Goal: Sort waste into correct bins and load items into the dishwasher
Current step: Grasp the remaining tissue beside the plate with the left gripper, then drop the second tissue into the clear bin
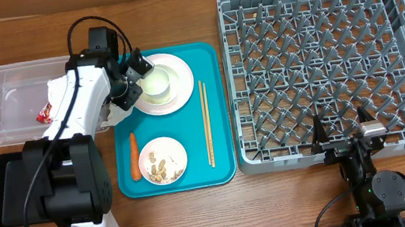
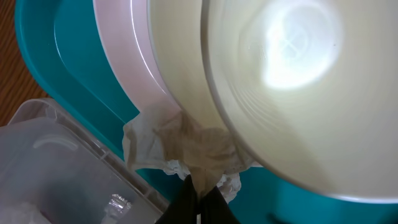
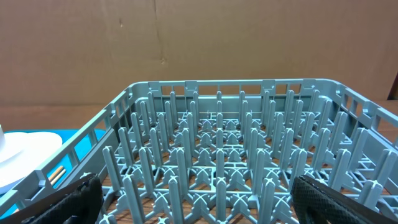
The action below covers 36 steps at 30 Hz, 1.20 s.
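In the left wrist view my left gripper (image 2: pixel 198 188) is shut on a crumpled white tissue (image 2: pixel 177 144) that lies under the rim of a white bowl (image 2: pixel 280 74). The bowl sits on the pink-white plate (image 2: pixel 121 50). From overhead, the left gripper (image 1: pixel 127 92) is at the plate's (image 1: pixel 178 73) left edge, beside the bowl (image 1: pixel 157 81). A second plate (image 1: pixel 163 162) holds peanuts, with a carrot piece (image 1: pixel 134 154) next to it. Chopsticks (image 1: pixel 206 121) lie on the tray's right side. My right gripper (image 1: pixel 343 142) stands open at the grey rack's (image 1: pixel 329 65) front edge, its fingers (image 3: pixel 336 199) wide apart and empty.
All the dishes rest on a teal tray (image 1: pixel 219 150). Left of it stands the clear tub (image 1: pixel 5 100) with a red wrapper (image 1: pixel 45 112) inside. The black tray (image 1: pixel 1 191) lies in front of the tub, partly under the left arm.
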Tool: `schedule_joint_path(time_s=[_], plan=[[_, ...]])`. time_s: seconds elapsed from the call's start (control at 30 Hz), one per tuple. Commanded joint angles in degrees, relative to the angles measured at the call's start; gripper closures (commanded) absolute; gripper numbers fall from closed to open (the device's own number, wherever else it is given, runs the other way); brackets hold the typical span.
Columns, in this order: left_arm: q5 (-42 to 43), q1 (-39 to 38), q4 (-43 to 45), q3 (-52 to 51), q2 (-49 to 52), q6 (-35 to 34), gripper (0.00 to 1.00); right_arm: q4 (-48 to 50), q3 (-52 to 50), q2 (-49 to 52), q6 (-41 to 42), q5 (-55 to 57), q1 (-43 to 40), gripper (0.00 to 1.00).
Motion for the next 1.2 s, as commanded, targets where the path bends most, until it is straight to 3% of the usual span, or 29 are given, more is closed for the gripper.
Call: schedule_joint_path(time_s=[0.0,0.37,0.6,0.73,0.9,1.07,1.17], plan=[[0.07,0.33,-0.04,-0.33,0.5,0.02,0.96,0.42,-0.61,-0.63,-0.07,-0.31,-0.22,0.0],[0.31,0.31,-8.24,10.19,-2.73,-7.45,0.96,0.42,-0.61,-0.63,-0.07,-0.31,-0.22,0.0],[-0.11,0.35,-11.91,17.92,-5.9,-16.68,0.96,0.42,-0.61,-0.63,-0.07,-0.31,-0.22,0.0],[-4.44,1.09,-11.78,19.82,-7.13,-23.3,0.96,0.42,-0.61,-0.63,-0.07,-0.31,-0.22,0.0],[-12.9,5.92,-10.32,20.15,-7.63,-36.41,0.96,0.42,-0.61,-0.63,-0.07,-0.31,-0.22,0.0],[-12.85,13.84,-9.38,20.11,-7.58,-47.58,0.96,0.42,-0.61,-0.63,-0.07,-0.31,-0.22,0.0],[-12.85,18.05,-8.55,20.06,-7.15,-50.9,0.96,0.42,-0.61,-0.63,-0.07,-0.31,-0.22,0.0]])
